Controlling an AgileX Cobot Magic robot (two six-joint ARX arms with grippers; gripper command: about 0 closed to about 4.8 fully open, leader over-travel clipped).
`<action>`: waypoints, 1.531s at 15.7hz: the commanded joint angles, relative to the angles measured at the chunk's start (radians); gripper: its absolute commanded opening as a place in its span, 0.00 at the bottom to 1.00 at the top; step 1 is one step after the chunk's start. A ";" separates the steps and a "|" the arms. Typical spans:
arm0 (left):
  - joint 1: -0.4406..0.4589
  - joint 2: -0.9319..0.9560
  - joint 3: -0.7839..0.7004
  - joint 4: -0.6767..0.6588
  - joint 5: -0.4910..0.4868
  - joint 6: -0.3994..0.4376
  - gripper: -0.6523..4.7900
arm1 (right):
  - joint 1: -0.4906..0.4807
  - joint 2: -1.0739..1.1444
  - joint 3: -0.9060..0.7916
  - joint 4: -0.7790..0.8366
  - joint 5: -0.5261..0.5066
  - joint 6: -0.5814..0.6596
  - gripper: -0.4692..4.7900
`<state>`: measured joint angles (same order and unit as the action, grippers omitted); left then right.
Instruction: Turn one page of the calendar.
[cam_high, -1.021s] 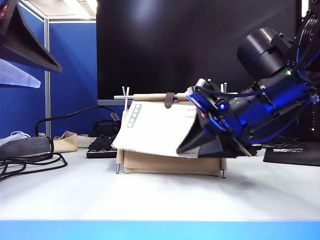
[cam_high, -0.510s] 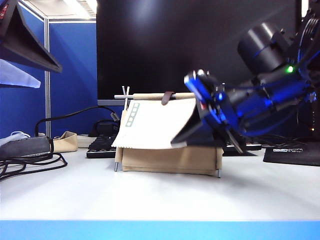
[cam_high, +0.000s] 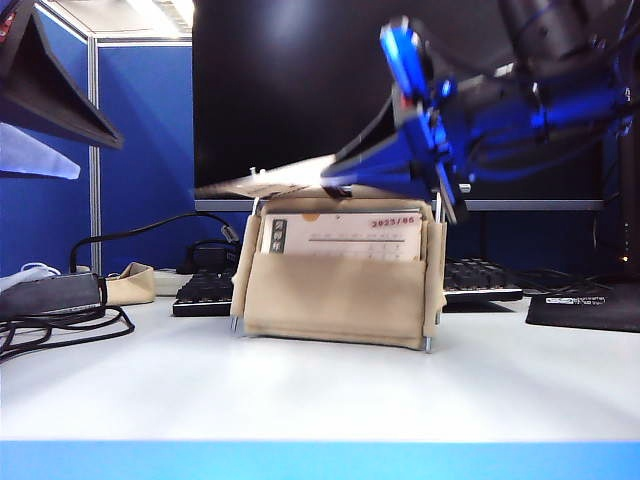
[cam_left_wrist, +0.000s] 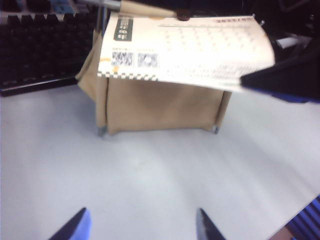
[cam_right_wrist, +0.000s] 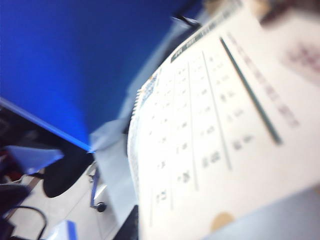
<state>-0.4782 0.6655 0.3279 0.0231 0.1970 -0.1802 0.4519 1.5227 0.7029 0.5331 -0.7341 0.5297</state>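
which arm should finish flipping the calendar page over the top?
Right. The right gripper is shut on the white paper page, lifted above the beige canvas desk calendar; the left gripper hangs open, away from it.

black keyboard (cam_high: 480, 277), cables (cam_high: 60, 325) — blue partition (cam_high: 140, 130)

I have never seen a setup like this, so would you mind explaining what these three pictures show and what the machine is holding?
This is a two-armed robot at a white table. One camera faces the table; the others ride on each wrist. The right gripper, blue and black, has its fingers shut on the page, lifted above the calendar, whose next sheet is exposed. The right wrist view shows that page close up. The left gripper hangs open above the table before the calendar. A black keyboard and cables lie behind.
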 joint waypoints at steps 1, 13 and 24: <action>0.000 -0.001 0.008 0.016 -0.002 0.016 0.63 | 0.000 -0.011 -0.022 0.019 -0.015 0.027 0.08; 0.000 -0.001 0.008 -0.035 0.002 0.016 0.63 | -0.007 -0.145 -0.102 0.226 -0.025 0.170 0.08; 0.000 -0.001 0.008 -0.041 0.002 0.016 0.63 | -0.182 -0.145 -0.102 0.362 0.063 0.309 0.08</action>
<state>-0.4782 0.6655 0.3279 -0.0223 0.1974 -0.1719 0.2756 1.3815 0.5991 0.8780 -0.6765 0.8337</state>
